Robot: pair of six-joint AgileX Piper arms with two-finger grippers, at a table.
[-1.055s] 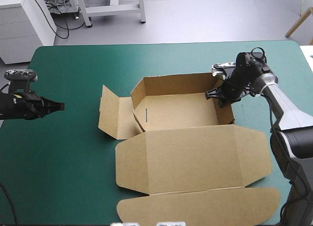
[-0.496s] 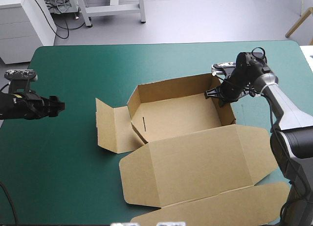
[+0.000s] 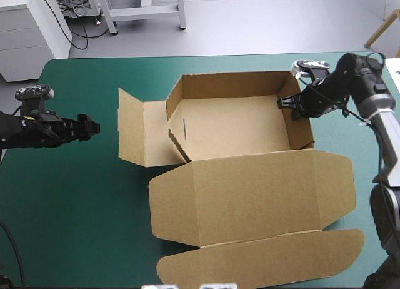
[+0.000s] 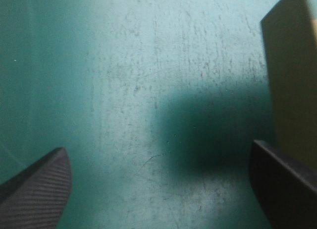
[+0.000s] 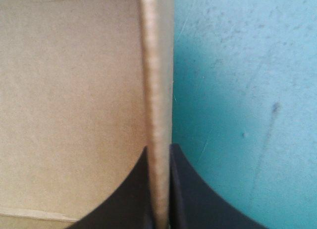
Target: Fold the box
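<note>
Right gripper (image 3: 294,109) clamps the raised right wall of the brown cardboard box (image 3: 231,129); left flap (image 3: 140,132) and lid (image 3: 250,195) remain to fold; left gripper (image 3: 92,126) open.

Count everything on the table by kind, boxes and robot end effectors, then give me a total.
box: 1, brown, with its lid lying flat
end effector: 2, the left end effector open, the right end effector shut on the box's wall
Total: 3
</note>
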